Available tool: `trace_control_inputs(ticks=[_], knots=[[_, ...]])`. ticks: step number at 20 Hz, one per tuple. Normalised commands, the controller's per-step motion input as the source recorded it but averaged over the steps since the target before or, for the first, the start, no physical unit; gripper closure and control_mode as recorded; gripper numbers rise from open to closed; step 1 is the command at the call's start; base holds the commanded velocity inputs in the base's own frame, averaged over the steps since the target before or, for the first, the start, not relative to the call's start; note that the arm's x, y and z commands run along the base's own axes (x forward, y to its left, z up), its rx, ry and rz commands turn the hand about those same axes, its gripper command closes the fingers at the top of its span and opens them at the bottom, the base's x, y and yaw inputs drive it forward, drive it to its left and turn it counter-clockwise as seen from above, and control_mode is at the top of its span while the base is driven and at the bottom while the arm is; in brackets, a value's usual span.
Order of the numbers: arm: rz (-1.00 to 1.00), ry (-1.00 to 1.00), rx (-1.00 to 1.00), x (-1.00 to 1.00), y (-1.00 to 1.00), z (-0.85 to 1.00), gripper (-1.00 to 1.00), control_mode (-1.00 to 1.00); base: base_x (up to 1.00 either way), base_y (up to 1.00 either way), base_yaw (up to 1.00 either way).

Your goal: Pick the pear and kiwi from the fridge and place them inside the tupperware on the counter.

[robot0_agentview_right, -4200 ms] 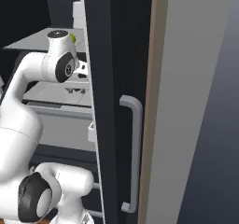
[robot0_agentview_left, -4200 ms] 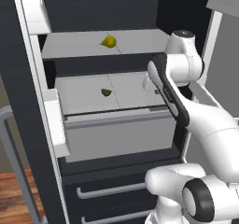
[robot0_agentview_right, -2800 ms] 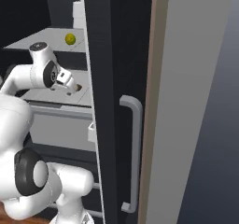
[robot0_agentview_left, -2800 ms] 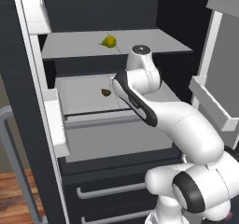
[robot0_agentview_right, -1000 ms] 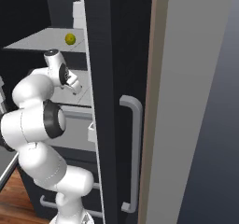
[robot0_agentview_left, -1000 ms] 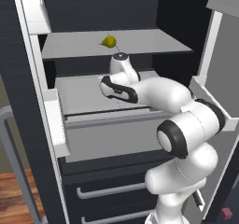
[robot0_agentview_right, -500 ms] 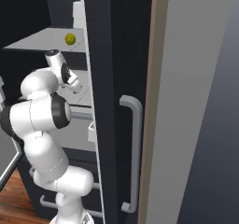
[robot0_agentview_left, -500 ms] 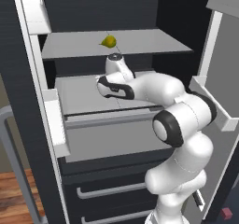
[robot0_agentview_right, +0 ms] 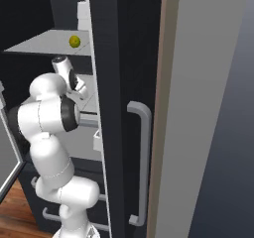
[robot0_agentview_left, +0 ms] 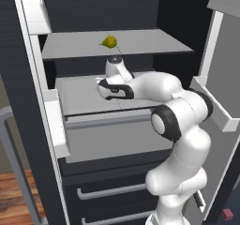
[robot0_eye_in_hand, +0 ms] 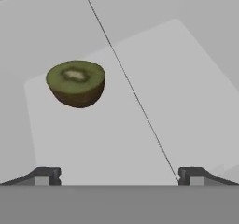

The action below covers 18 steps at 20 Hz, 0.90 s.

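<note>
The fridge [robot0_agentview_left: 28,139] stands open. On its upper shelf lies the yellow-green pear [robot0_agentview_left: 109,41], also the pear [robot0_agentview_right: 74,41] from the right. My arm reaches in over the middle shelf [robot0_agentview_left: 79,95], where my hand [robot0_agentview_left: 111,87] hovers low. In the hand view the kiwi [robot0_eye_in_hand: 76,83], a half with its green cut face up, rests on the pale shelf ahead and left of my gripper [robot0_eye_in_hand: 120,175]. The fingertips [robot0_eye_in_hand: 44,175] stand wide apart with nothing between them. The tupperware and the counter are out of view.
White door bins [robot0_agentview_left: 55,123] flank the shelves on the left, and another bin [robot0_agentview_left: 216,108] hangs on the right door. A grey drawer [robot0_agentview_left: 112,142] sits under the middle shelf. A dark door with a grey bar handle [robot0_agentview_right: 142,162] stands close on the right.
My hand has crept slightly left and lower over the middle shelf, and the elbow has swung in behind it. The jaws stayed open. The pear has not moved.
</note>
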Motion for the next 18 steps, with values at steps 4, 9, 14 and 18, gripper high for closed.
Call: trace_control_inputs(ticks=[4, 9, 14, 18], knots=[[0.0, -0.01, 0.0, 0.25, 0.0, -0.13, -1.0, -1.0, 0.0, 0.0, 0.0], [0.0, 0.0, 0.0, 0.27, 0.0, -0.09, -1.0, -1.0, 0.0, 0.0, 0.0], [0.0, 0.0, 0.0, 0.29, 0.0, -0.02, -1.0, -1.0, 0.0, 0.0, 0.0], [0.0, 0.0, 0.0, 0.26, 0.03, -0.01, -1.0, -1.0, 0.0, 0.0, 0.0]])
